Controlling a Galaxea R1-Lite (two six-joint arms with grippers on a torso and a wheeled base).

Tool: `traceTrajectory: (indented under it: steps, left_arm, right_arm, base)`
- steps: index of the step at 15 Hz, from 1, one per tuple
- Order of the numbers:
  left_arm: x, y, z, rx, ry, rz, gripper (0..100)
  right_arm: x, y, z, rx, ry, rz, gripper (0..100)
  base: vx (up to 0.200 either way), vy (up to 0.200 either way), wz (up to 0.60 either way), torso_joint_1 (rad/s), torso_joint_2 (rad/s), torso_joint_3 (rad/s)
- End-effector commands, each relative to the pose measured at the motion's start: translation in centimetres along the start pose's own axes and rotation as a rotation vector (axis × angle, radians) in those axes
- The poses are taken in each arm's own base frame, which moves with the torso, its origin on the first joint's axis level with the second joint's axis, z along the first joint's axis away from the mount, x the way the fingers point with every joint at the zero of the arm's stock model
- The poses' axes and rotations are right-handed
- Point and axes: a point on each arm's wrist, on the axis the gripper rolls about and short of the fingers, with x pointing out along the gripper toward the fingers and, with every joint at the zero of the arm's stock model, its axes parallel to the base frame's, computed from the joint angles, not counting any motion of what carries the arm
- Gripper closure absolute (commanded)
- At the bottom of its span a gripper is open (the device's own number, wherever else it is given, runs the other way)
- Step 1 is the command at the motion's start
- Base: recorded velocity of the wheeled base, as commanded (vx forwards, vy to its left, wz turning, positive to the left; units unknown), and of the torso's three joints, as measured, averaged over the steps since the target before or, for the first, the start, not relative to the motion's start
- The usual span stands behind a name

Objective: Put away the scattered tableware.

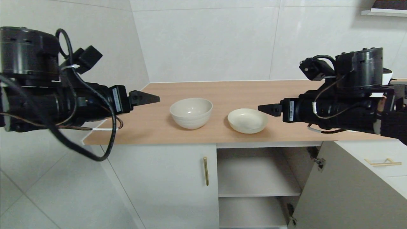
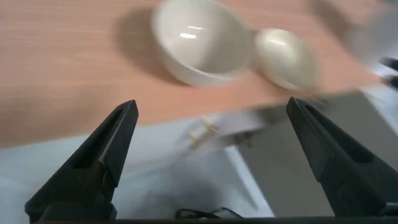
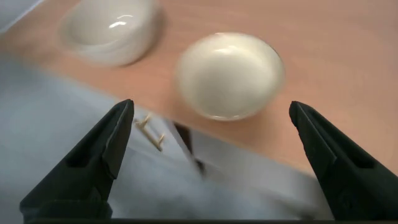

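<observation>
Left claw (image 1: 155, 99) and right claw (image 1: 260, 108) gape wide, empty, at the wooden bench (image 1: 152, 125); deep ribbed white ceramic bowl (image 1: 191, 113) sits just off the left tip, shallow cream ceramic bowl (image 1: 247, 120) just off the right, likely one pick each.

Two glossy ceramic bowls (image 1: 191, 113) on matt wood counter (image 1: 222, 92).

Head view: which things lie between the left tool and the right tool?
In the head view, two bowls stand on the wooden counter between them: a deeper bowl nearer the left tool, a shallower bowl nearer the right tool.
</observation>
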Motion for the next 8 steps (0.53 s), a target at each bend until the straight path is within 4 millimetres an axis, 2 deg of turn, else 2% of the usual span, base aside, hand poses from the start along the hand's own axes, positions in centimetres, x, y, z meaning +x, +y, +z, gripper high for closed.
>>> traceTrajectory:
  steps: [1,3,8]
  left_arm:
    - [6.1,0.6,-0.7,-0.025,0.078,0.122,0]
    - [8.1,-0.4,-1.0,-0.080,0.062,0.178,0]
    - [13.5,0.0,-1.7,-0.086,-0.057,0.284,0]
  right_arm:
    - [3.7,-0.7,-1.1,0.040,0.049,-0.085,0]
    - [4.3,-0.8,-0.9,0.044,0.028,-0.151,0]
    - [4.1,-0.8,-1.0,0.045,0.029,-0.162,0]
  base:
    - [0.000,0.000,0.00,0.000,0.00,0.000]
    - [0.000,0.000,0.00,0.000,0.00,0.000]
    - [0.000,0.000,0.00,0.000,0.00,0.000]
